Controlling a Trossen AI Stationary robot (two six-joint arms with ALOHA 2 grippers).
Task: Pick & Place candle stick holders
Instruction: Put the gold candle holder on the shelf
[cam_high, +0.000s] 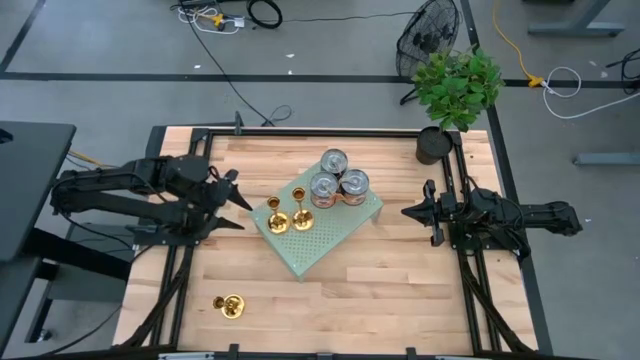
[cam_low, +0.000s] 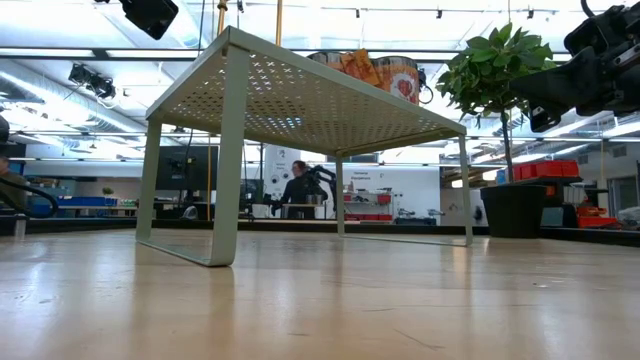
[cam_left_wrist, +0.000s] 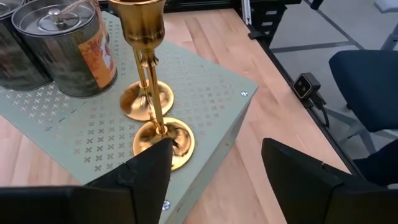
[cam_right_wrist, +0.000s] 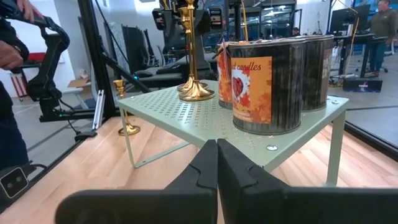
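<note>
The left gripper (cam_high: 236, 205), fingers apart and holding nothing, sits beside the green perforated shelf (cam_high: 340, 232), where two candle stick holders (cam_high: 288, 217) already stand by the cans (cam_high: 336, 184), a third holder (cam_high: 231, 305) remains on the table (cam_high: 400, 290), and the right gripper (cam_high: 408, 211) waits with fingers pressed together.

Three tin cans (cam_high: 336, 181) on green shelf (cam_high: 340, 232) (perforated); potted plant (cam_high: 455, 92) beside.

The only text I can read is the word "candles" on the orange label of the nearest tin can (cam_right_wrist: 268, 87) on the green shelf (cam_right_wrist: 186, 115).
</note>
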